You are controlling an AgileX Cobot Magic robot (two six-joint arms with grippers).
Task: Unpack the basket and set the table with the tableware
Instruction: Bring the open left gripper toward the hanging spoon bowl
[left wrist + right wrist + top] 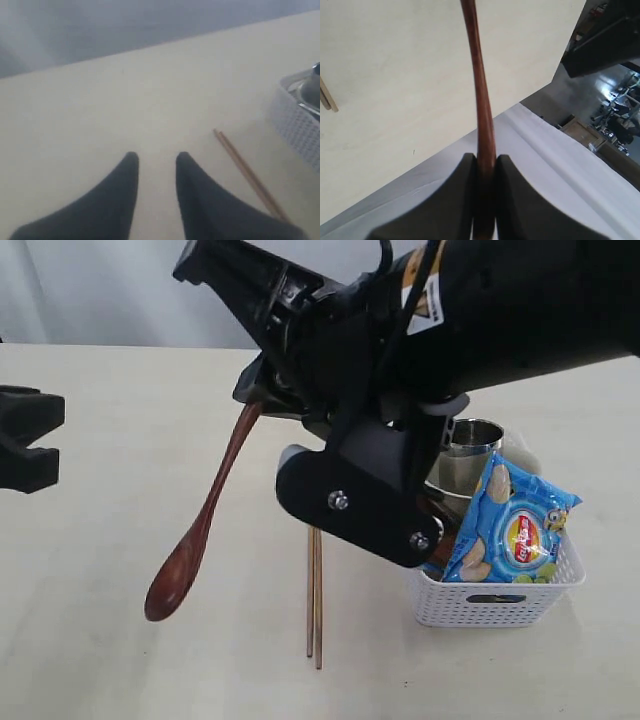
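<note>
In the exterior view, the right arm (420,340) covered the upper ends of the chopsticks (314,590), one side of the basket (490,602) and part of the cup (472,448). The crisp packet (512,525) hid part of what else lay in the basket. The left gripper (45,440) was cut off by the picture's edge. The left wrist view was blurred throughout, and it cropped the basket at one edge. In the right wrist view, the bowl of the spoon (479,75) ran out of frame.

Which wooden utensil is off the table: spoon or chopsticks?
The dark reddish spoon: the right gripper clamps its handle and it hangs in the air. The chopsticks lie flat on the table.
</note>
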